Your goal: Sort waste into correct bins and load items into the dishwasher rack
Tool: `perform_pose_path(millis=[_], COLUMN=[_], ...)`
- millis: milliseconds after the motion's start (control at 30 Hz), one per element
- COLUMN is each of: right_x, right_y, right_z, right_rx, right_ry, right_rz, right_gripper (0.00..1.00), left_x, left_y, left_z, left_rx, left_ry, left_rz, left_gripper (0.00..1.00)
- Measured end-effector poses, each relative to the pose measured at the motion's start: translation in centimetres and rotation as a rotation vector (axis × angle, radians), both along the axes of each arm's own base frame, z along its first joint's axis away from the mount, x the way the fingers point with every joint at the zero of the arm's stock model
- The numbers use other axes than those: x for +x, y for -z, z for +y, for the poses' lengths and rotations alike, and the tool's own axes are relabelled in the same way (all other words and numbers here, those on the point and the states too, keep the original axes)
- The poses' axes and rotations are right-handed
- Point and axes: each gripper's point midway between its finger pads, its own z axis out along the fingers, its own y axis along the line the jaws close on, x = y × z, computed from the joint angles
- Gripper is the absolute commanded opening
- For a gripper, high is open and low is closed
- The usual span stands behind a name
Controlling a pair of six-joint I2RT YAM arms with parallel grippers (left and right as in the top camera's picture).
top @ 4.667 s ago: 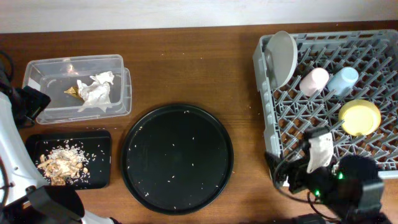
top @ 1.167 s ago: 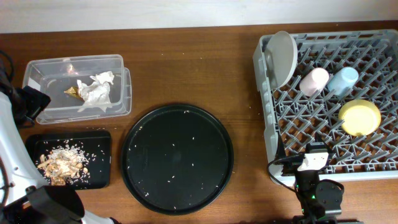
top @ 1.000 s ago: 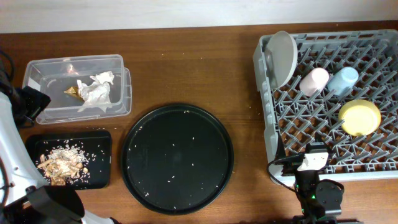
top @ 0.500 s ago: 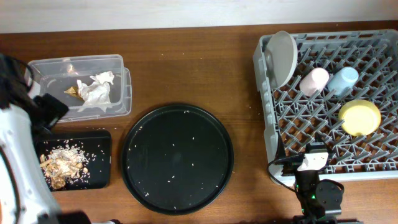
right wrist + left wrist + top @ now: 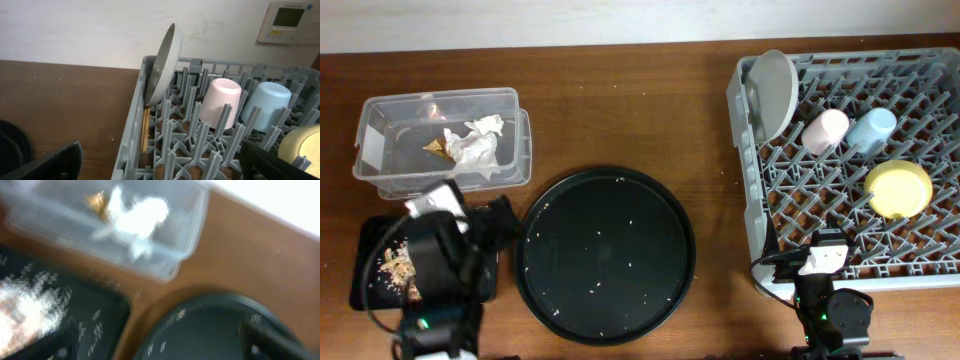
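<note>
Open tabletop (image 5: 630, 110) lies between tub (image 5: 510, 110) and rack (image 5: 748, 190), behind round tray (image 5: 605, 255).

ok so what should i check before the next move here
1. tissue and wrapper inside the clear tub: ok
2. food scraps on the black tray: ok for what shows; the left arm covers part of it
3. plate, pink cup, blue cup and yellow bowl in the rack: ok
4. round tray free of crumbs: not ok, pale specks lie scattered on it
5. right fingers open, nothing between them: ok
6. left fingers empty: ok, though that view is blurred
</note>
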Motion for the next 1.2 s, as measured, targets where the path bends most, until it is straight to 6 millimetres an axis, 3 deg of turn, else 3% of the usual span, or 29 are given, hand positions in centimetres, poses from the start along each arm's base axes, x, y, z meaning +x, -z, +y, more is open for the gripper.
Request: perform_pose_path(millis=[133, 267, 367, 433, 700, 800, 1000, 1200], right_x=[0.0, 0.0, 0.0, 0.0, 0.0, 0.0, 0.0, 0.0], right_y=[0.0, 0.0, 0.0, 0.0, 0.0, 0.0, 0.0, 0.0], right_z=[0.0, 0.0, 0.0, 0.0, 0.0, 0.0, 0.0, 0.0], right_rx=[0.0, 0.0, 0.0, 0.0, 0.0, 0.0, 0.0, -0.001], right_ry=[0.0, 0.0, 0.0, 0.0, 0.0, 0.0, 0.0, 0.0], right_rz=[0.0, 0.0, 0.0, 0.0, 0.0, 0.0, 0.0, 0.0], right_gripper=[0.98, 0.98, 0.98, 0.98, 0.98, 0.98, 0.98, 0.98], left_x=[-0.9, -2.3, -2.6, -2.7, -1.9, -1.9, -2.2, -2.6], left_y=[2.0, 4.8, 5.5, 5.1, -0.6, 0.5, 2.5, 1.2], left_z=[-1.7, -1.9, -1.8, -1.8, -3.7, -4.8, -5.1, -4.8], left_rx=[0.006, 0.037, 0.054, 0.063, 0.158, 0.173, 0.185, 0.196], left_ry=[0.077, 0.101, 0.104, 0.103, 0.194, 0.242, 0.251, 0.232], left_rz=[-0.09, -0.062, -0.059, -0.092, -0.413, -0.481, -0.536, -0.602], left_gripper=[0.99, 0.99, 0.99, 0.99, 0.99, 0.99, 0.99, 0.99])
